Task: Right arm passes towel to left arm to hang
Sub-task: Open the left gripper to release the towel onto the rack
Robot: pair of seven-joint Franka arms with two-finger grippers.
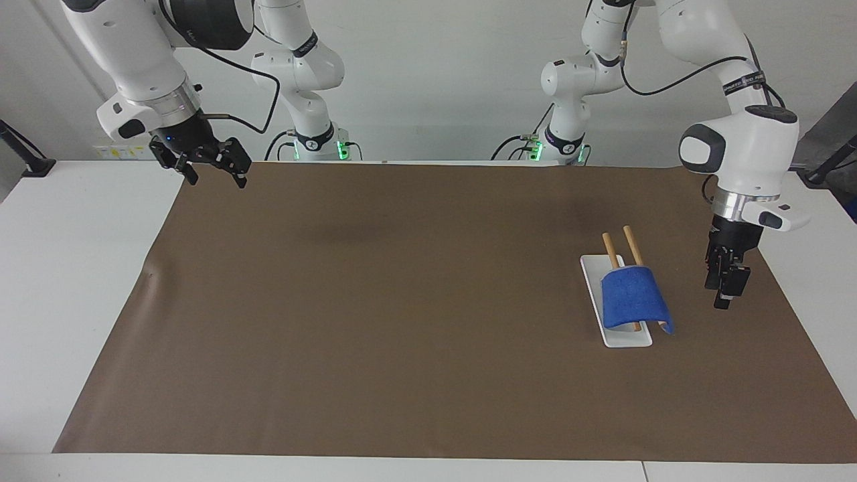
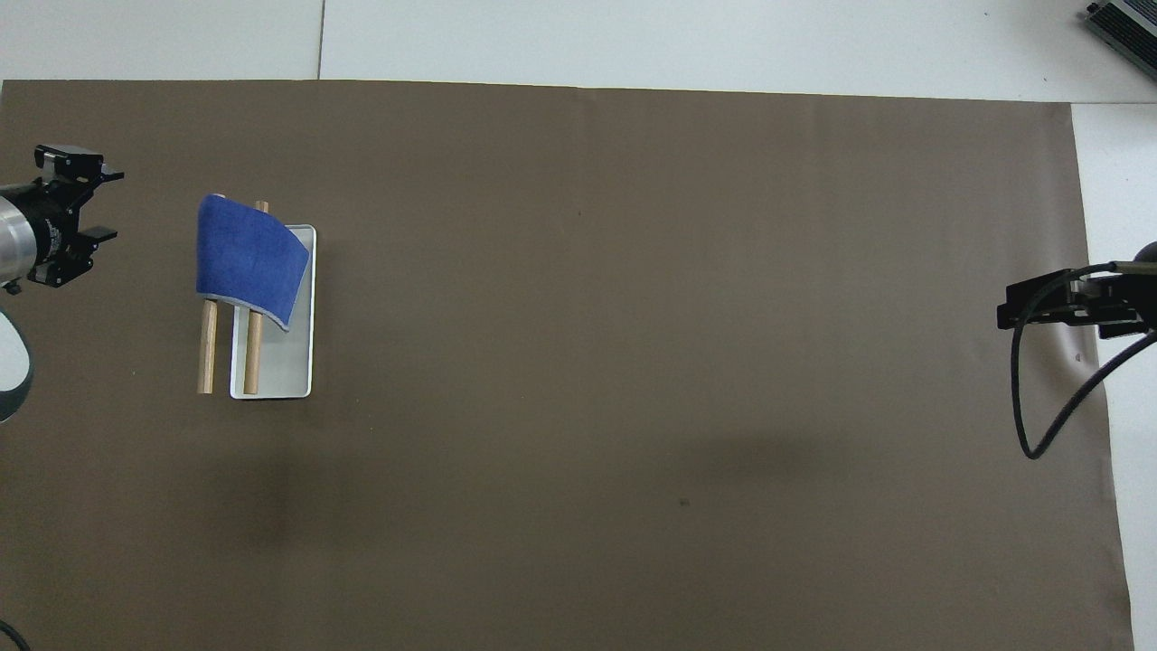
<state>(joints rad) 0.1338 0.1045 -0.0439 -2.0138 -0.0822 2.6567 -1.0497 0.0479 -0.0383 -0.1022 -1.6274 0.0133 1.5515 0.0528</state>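
The bright-blue towel point(image 1: 633, 299) hangs draped over two wooden rods point(image 1: 630, 244) that stand above a white base tray point(image 1: 628, 339), toward the left arm's end of the table. It also shows in the overhead view point(image 2: 250, 259), over the rods point(image 2: 208, 348) and the tray point(image 2: 285, 362). My left gripper point(image 1: 726, 296) is open and empty, clear of the towel, over the mat beside the rack; it also shows in the overhead view point(image 2: 108, 206). My right gripper point(image 1: 217, 179) is open and empty, raised over the mat's edge at the right arm's end; it also shows in the overhead view point(image 2: 1005, 303).
A brown mat point(image 1: 402, 301) covers most of the white table point(image 1: 80, 281). A loose black cable point(image 2: 1039, 425) loops from the right wrist. Two further white arm bases point(image 1: 315, 134) stand at the robots' edge of the table.
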